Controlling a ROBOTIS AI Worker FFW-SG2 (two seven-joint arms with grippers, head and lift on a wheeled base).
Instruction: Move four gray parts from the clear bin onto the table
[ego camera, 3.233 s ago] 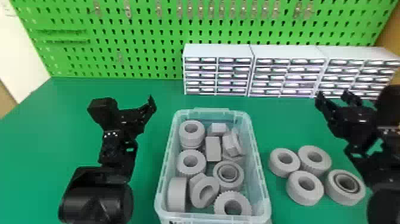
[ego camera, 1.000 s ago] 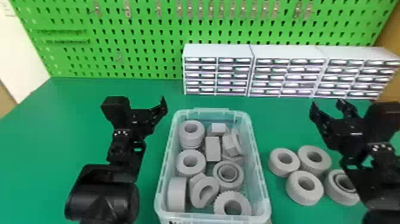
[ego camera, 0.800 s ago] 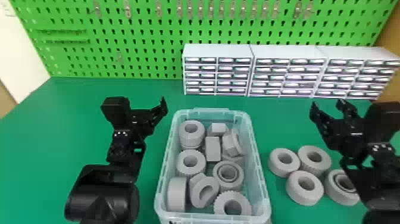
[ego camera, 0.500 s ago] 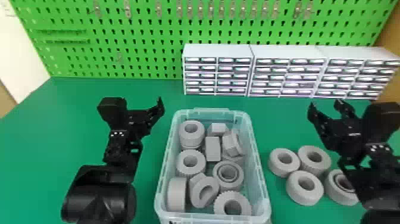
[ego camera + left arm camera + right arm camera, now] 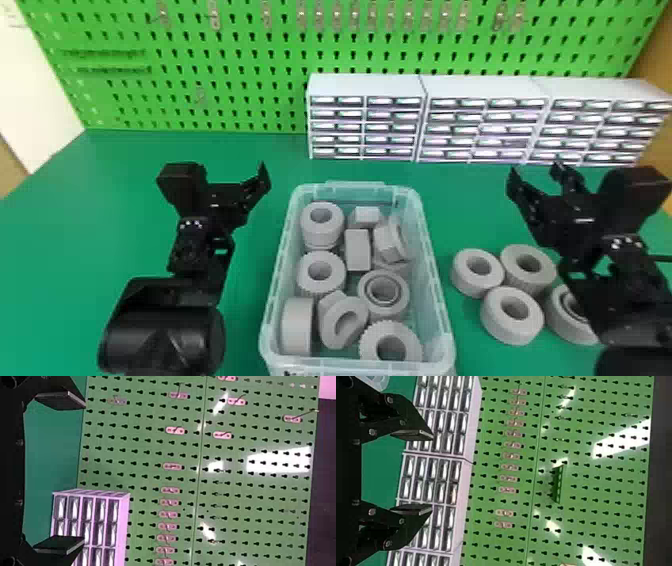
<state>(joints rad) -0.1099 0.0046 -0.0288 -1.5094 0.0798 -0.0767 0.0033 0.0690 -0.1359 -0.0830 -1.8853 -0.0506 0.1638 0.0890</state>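
Four round, gray, ring-shaped parts [image 5: 510, 329] lie on the flat green surface [image 5: 125, 225], on the robot's side of the black two-fingered right pincer [image 5: 535, 170]; one is partly covered by the right arm. The required count appears to be met. The rectangular clear plastic bin [image 5: 436, 272], between the right pincer and the black two-fingered left pincer [image 5: 82, 472], contains further gray rings and blocks [image 5: 357, 250]. These appear to be surplus to the task. Both pincers are open and empty. No transfer appears to remain; withdrawing both arms would be the probable final step.

Difference from the earliest head view: both pincers have shifted inward toward the bin, and the right arm now covers part of the outermost ring. The parts on the surface and in the bin are unchanged in position
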